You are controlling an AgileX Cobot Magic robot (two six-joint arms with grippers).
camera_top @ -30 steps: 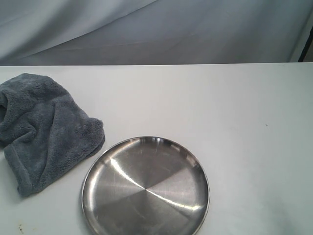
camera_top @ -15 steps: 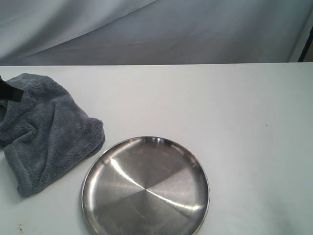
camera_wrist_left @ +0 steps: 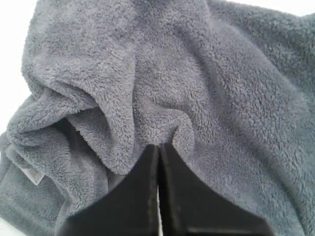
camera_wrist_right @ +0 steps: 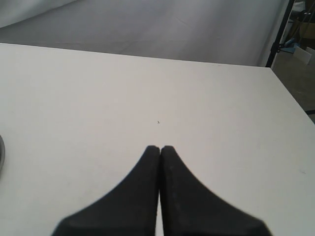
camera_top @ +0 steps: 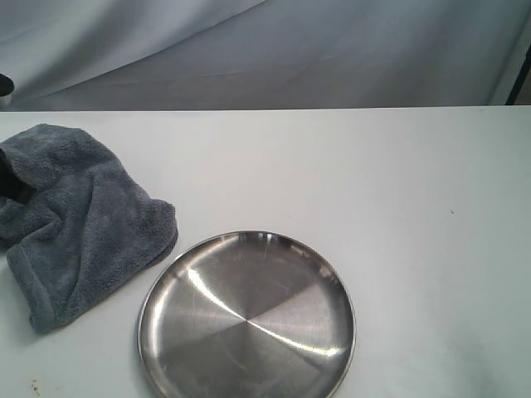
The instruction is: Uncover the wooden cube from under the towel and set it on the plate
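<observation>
Left pincer (camera_wrist_left: pixel 159 146), closed, is still hovering above the towel (camera_top: pixel 83 224) at the desk's (camera_top: pixel 398 182) left edge: uncovering is starting. Cube unseen, presumably beneath; plate (camera_top: pixel 249 332) at near edge.

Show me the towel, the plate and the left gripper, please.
towel (camera_top: pixel 83 215), exterior view, middle of the crumpled cloth.
plate (camera_top: pixel 249 319), exterior view, bare centre.
left gripper (camera_wrist_left: pixel 158 146), left wrist view, between its fingertips.
</observation>
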